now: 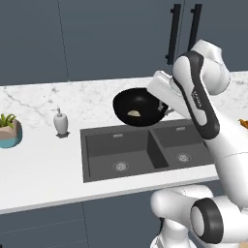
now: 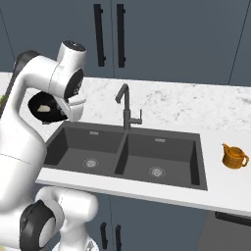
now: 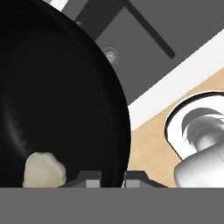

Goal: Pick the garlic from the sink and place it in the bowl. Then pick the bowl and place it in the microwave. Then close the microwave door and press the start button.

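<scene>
Claw pinches the rim of the bowl, garlic inside. Rigid, glossy, likely slippery; a one-sided rim grip may tilt.

The bowl is glossy black, the garlic in it pale cream. The sink is dark grey in a white counter with a grey-veined marble backsplash. The left plant pot is teal and tan; the far-right jug orange.
</scene>
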Controlling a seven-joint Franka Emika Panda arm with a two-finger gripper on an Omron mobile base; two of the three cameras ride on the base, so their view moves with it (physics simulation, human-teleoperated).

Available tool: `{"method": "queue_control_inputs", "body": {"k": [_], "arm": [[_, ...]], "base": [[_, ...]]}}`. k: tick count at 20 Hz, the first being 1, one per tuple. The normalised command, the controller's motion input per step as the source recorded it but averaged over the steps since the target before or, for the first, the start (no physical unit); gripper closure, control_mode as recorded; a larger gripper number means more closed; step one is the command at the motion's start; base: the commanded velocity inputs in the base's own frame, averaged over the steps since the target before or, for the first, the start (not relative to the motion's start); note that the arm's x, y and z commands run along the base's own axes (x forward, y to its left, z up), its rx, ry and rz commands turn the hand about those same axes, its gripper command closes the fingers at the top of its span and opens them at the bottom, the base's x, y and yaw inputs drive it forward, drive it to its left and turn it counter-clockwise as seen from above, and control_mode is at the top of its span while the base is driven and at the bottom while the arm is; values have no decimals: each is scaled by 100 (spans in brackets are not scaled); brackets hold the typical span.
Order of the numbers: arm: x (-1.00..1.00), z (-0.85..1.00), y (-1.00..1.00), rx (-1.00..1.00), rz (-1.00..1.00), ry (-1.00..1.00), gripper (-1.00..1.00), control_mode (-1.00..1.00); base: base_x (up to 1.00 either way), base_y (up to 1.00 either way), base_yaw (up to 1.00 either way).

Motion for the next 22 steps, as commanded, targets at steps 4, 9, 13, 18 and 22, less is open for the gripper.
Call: {"method": "queue_control_inputs", "body": {"k": [4,9,13,18,22], "arm": [[0,0,0,0,0,0,100,100],[0,0,0,0,0,0,100,100],[0,0,0,0,0,0,100,100],[0,0,0,0,0,0,100,100],[0,0,0,0,0,0,100,100]], "base": [[-33,-1,0],[-93,-16,-3],[-100,-5,-7],[-53,0,-14],[-16,0,-63]]}}
